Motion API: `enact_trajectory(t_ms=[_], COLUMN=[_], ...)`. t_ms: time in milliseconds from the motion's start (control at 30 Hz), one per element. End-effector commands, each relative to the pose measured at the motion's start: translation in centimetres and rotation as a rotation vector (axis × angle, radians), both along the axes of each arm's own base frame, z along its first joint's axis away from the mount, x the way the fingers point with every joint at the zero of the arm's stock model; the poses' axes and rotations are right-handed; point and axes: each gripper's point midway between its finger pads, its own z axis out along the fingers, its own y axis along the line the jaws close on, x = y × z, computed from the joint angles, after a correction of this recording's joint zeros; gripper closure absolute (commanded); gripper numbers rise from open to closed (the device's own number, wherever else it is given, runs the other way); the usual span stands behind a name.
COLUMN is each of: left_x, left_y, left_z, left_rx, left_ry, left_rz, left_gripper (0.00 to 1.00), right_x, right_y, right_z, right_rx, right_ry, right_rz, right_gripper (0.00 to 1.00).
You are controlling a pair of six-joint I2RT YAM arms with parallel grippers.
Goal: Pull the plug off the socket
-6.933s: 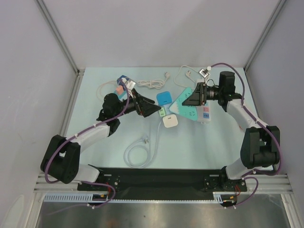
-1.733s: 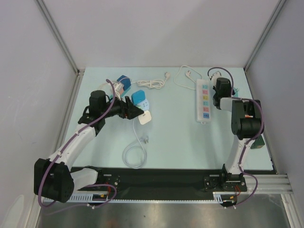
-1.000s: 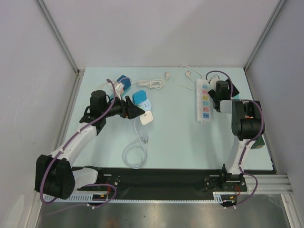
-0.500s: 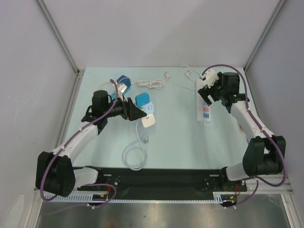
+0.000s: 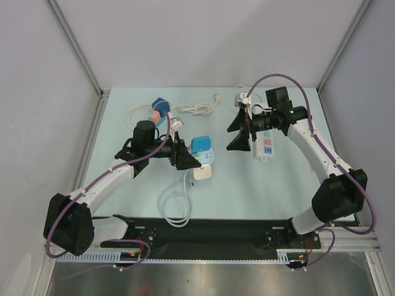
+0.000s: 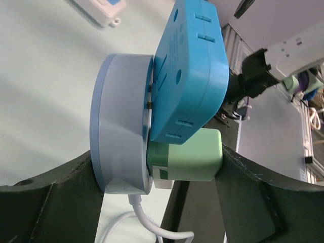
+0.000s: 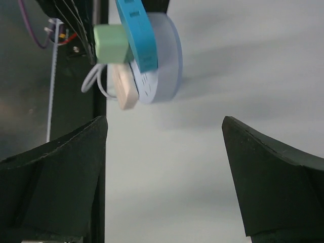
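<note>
1. Left gripper [image 5: 184, 158] extends toward the middle of the table [image 5: 259, 191] and is clamped on the round grey-blue socket [image 6: 119, 136]. One finger [image 6: 50, 197] lies against the disc's rim, the other against the green plug [image 6: 190, 161]
2. The socket is held on edge, left of the table's centre, with its plug face turned up and toward the near edge. Whether its lower rim touches the surface I cannot tell
3. Three plugs sit in the socket face. In the left wrist view a large blue plug [image 6: 190, 71] is uppermost, with the green plug just below it and touching it. A white plug [image 7: 124, 87] shows beside them in the right wrist view
4. A white cord [image 5: 174, 206] leaves the socket and loops on the table toward the near edge
5. Right gripper [image 5: 229, 138] points at the socket with its jaws spread wide and nothing between them. It is near the plugs but apart from them
6. In the right wrist view the socket and plugs lie ahead of the fingertips, outside the gap
7. A white power strip [image 5: 264, 140] with coloured switches lies flat just behind the right gripper
8. A coiled white cable [image 5: 194, 109] and small blue and pink adapters [image 5: 158, 108] lie at the back left, well apart from both grippers
</note>
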Motion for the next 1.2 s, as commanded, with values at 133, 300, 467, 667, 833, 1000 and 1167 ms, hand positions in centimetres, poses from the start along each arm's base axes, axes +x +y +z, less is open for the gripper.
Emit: enact_trajectory(t_ms=[133, 300, 467, 667, 833, 1000, 1167], left_x=[-2.3, -3.0, -3.5, -3.5, -3.3, -3.0, -0.8], left_y=[-1.6, -2.0, -2.1, -2.1, -2.1, -2.0, -1.5], left_z=[3.9, 4.0, 4.1, 4.2, 4.3, 4.2, 3.1], left_rx=[-0.08, -0.092, -0.101, -0.102, -0.099, -0.094, -0.04], left_ry=[-0.165, -0.156, -0.154, -0.159, -0.164, -0.167, -0.149], left_rz=[-0.17, -0.211, -0.229, -0.224, -0.211, -0.192, -0.078], left_gripper=[1.0, 1.0, 1.0, 1.0, 1.0, 1.0, 1.0], right_x=[-4.2, -5.9, -7.1, -6.9, -6.2, -5.4, -5.7], right_y=[4.1, 6.0, 7.2, 8.5, 9.4, 9.6, 9.2], right_z=[3.7, 3.6, 3.7, 3.1, 1.9, 2.0, 3.8], right_rx=[0.113, 0.082, 0.059, 0.005, -0.065, -0.08, -0.064], right_ry=[0.083, 0.051, 0.04, 0.029, 0.037, 0.034, 0.043], right_rz=[0.214, 0.267, 0.307, 0.269, 0.201, 0.164, 0.166], right_gripper=[0.02, 0.02, 0.04, 0.21, 0.48, 1.0, 1.0])
